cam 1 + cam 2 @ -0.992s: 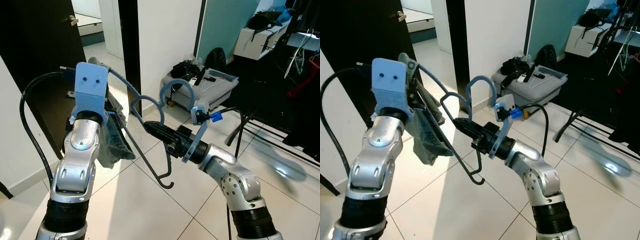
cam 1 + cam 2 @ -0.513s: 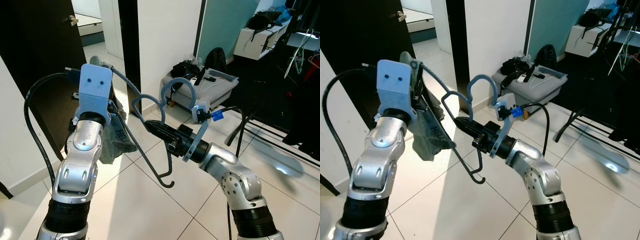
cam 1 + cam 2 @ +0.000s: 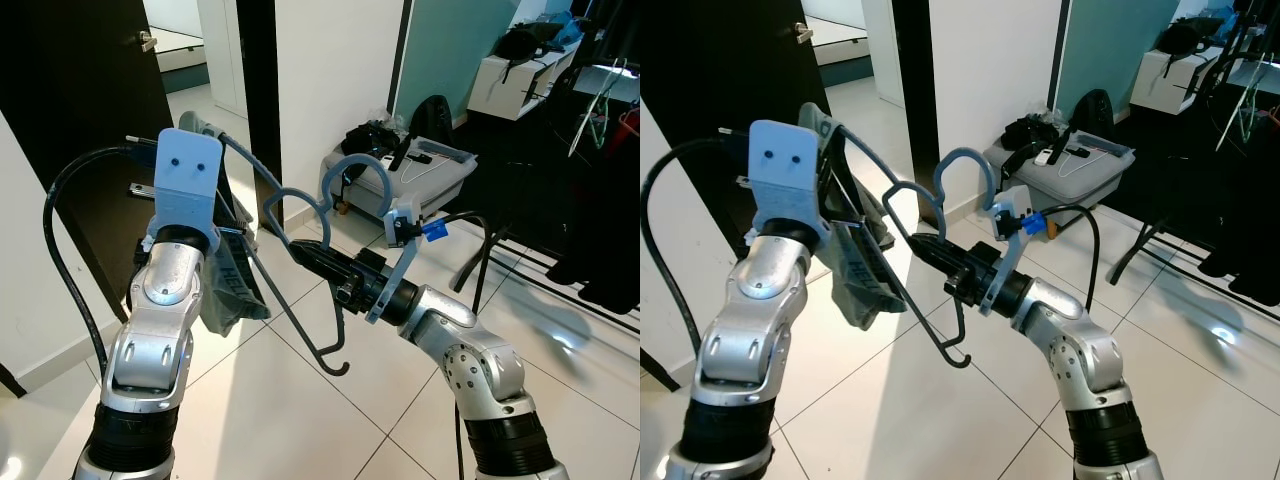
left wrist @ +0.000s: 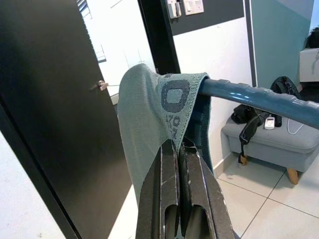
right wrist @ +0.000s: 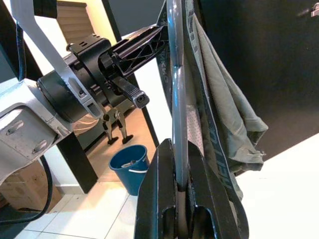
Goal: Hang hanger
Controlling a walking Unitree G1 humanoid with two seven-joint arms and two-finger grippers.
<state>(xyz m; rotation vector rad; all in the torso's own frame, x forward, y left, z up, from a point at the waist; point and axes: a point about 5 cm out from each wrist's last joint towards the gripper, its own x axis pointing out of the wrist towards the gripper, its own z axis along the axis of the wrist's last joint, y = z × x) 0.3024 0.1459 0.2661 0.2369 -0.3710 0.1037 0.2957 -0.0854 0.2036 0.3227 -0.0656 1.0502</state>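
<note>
Little has changed since the earlier frames: the left arm has swayed slightly, and the cloth with it.

From the left eye view, the slate-blue plastic hanger hangs in mid-air between both arms, above the white tiled floor. The left gripper pinches its shoulder end, where a grey-green knit garment drapes. The right gripper clamps the neck below the hook.

By the right eye view, this looks like the step of putting the garment onto the hanger. A dark clothes rack stands well apart toward the right edge; next the left gripper must take a new grip on the garment. A grey padded stool lies between.

In the left wrist view, the fingers are closed on the fabric over the bar.

The right wrist view shows the fingers closed around the hanger stem, with a blue bucket on the floor beyond.
</note>
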